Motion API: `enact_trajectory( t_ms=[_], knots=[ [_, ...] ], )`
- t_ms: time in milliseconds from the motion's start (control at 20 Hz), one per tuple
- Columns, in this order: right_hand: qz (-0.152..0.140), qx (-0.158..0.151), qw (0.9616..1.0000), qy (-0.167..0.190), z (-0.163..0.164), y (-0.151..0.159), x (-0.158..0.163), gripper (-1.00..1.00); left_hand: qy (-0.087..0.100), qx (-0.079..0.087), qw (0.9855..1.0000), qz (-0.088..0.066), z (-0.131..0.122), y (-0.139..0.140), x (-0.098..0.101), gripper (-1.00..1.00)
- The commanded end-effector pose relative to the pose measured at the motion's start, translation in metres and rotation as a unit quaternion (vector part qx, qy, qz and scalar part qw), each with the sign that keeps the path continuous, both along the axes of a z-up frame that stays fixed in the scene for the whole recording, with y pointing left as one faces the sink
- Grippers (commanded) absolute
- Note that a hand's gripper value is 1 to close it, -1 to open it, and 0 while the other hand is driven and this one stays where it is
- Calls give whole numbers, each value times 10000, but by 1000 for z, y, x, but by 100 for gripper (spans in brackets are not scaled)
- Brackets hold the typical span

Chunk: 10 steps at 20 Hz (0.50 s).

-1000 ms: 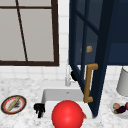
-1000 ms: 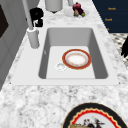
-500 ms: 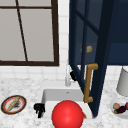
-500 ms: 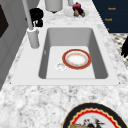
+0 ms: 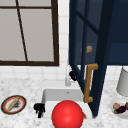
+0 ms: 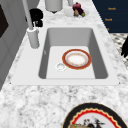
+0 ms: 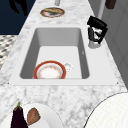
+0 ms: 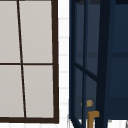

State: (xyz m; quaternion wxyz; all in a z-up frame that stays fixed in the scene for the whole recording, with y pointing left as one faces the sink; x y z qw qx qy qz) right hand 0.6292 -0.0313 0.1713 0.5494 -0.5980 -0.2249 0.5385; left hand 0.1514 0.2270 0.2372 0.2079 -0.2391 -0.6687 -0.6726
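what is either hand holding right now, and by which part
Left hand holds nothing; right hand sits at the faucet, but a grip cannot be told.

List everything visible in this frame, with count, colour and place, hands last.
sink: one, white, set in the marbled counter.
red-rimmed plate: one, red and white, on the sink floor beside the drain.
faucet: one, pale grey, behind the sink.
cabinet door: one, dark blue, glazed, swung open above the sink, with a wooden handle.
window: one, dark brown frame, left of the cabinet.
patterned plate: one, dark rim, on the counter left of the sink.
food plate: one, white, holding an aubergine, right of the sink.
canister: one, grey, far right.
left hand: black, at the sink's left front corner.
right hand: black, at the faucet.
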Motion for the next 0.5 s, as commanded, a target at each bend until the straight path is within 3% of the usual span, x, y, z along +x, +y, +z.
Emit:
enact_trajectory(
  t_ms=[0,300,350,400,450],
  knots=[
    [177,-52,9998,86,31,22,5,100,0,0,10000,0,0,0,0,0],
    [84,-401,9992,-25,13,25,0,100,0,0,10000,0,0,0,0,0],
    [-98,-403,9990,-179,5,11,0,100,0,0,10000,0,0,0,0,0],
    [-92,-254,9996,-31,-1,6,0,100,0,0,10000,0,0,0,0,0],
    [-66,-255,9996,47,-4,12,0,-100,0,0,10000,0,0,0,0,0]
  ],
)
